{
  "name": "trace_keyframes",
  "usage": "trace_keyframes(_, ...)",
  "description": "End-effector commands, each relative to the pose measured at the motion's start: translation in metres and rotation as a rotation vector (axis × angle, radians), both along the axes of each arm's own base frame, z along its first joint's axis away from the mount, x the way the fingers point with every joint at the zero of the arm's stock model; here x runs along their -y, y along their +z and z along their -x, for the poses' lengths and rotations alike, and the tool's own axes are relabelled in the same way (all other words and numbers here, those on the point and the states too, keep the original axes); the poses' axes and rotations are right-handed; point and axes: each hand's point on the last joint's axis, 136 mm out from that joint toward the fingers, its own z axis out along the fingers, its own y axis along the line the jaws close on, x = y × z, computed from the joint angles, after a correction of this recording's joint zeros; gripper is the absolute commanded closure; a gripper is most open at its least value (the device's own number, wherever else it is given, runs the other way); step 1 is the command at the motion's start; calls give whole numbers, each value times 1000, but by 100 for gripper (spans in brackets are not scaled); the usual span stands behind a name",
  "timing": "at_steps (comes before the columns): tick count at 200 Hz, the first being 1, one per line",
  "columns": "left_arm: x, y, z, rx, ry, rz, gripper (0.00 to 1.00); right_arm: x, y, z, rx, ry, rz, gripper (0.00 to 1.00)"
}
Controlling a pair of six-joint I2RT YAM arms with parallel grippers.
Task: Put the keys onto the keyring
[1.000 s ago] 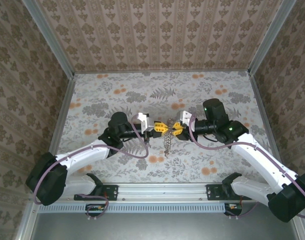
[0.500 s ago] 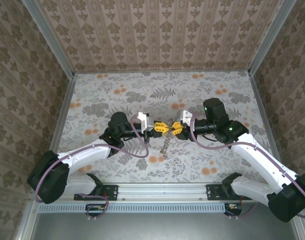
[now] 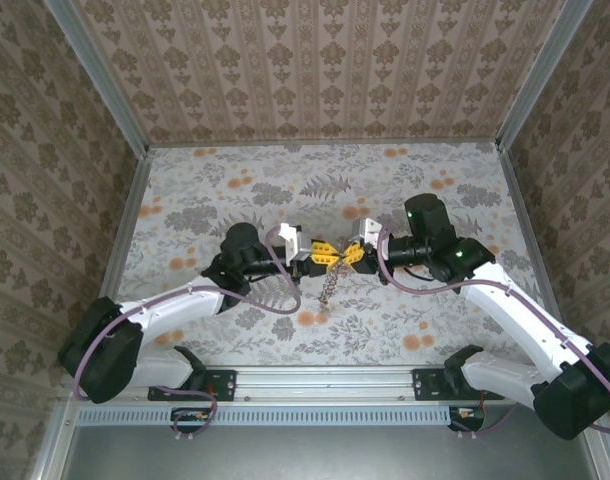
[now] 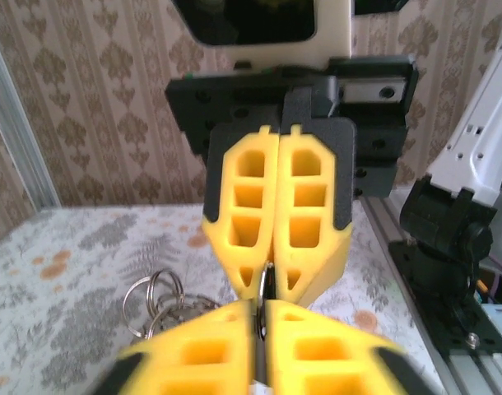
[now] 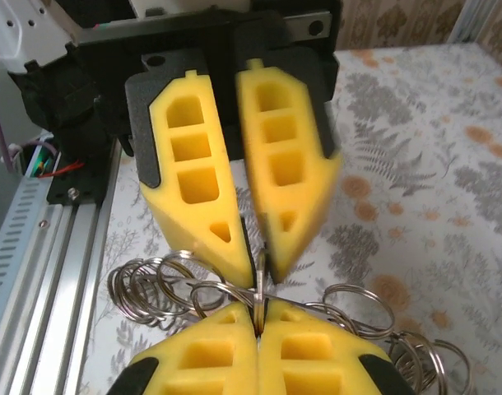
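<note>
Setting: a tabletop (image 3: 215, 190) covered in a grey-green floral print with orange blots, walled in by brown damask-patterned panels (image 3: 325, 60). A silvery aluminium rail (image 3: 325, 378) runs along the near edge.

Arms: both reach inward over the middle of the tabletop, and their yellow ribbed fingers meet tip to tip.

Left gripper (image 3: 327, 254): it points toward the right arm. In the right wrist view (image 5: 260, 265) its jaws stand slightly apart, with a narrow gap that tapers toward the tips. A thin ring wire sits in that gap. I cannot tell whether the pads press on the wire.

Right gripper (image 3: 345, 254): it points toward the left arm. In the left wrist view (image 4: 266, 288) its jaws are together along their whole length, clamped at the tips on the same thin wire.

Keyring chain (image 3: 328, 285): a string of linked silvery metal split rings, held up between the two sets of fingertips. In the top view it hangs from their meeting point toward the near edge. In the right wrist view (image 5: 156, 284) rings fan out to both sides under the fingers. In the left wrist view a small bunch (image 4: 152, 300) shows low on the left. I cannot tell whether its lower end touches the tabletop.
</note>
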Motion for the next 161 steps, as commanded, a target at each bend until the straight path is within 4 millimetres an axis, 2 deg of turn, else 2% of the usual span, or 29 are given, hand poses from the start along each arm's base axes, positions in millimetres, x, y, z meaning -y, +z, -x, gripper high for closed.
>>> trace_keyframes(1,5,-9,-2,-10,13,-121,77,7,-8,4,11,15,122,100)
trace_keyframes(14,8,-19,2,-34,-20,-187,77,10,-13,6,13,20,179,100)
trace_keyframes(37,12,-23,4,-24,-31,-226,78,13,-17,4,31,6,240,100)
trace_keyframes(59,15,-25,4,-3,-36,-236,85,11,-17,4,46,5,258,100)
trace_keyframes(72,17,-29,8,8,-57,-261,87,10,-15,3,52,5,251,100)
trace_keyframes(107,21,-36,12,0,-82,-313,84,6,-9,2,60,5,225,100)
trace_keyframes(127,20,-38,12,10,-76,-320,91,4,-5,3,65,13,200,100)
trace_keyframes(161,18,-40,10,20,-58,-352,83,3,-3,4,73,10,182,100)
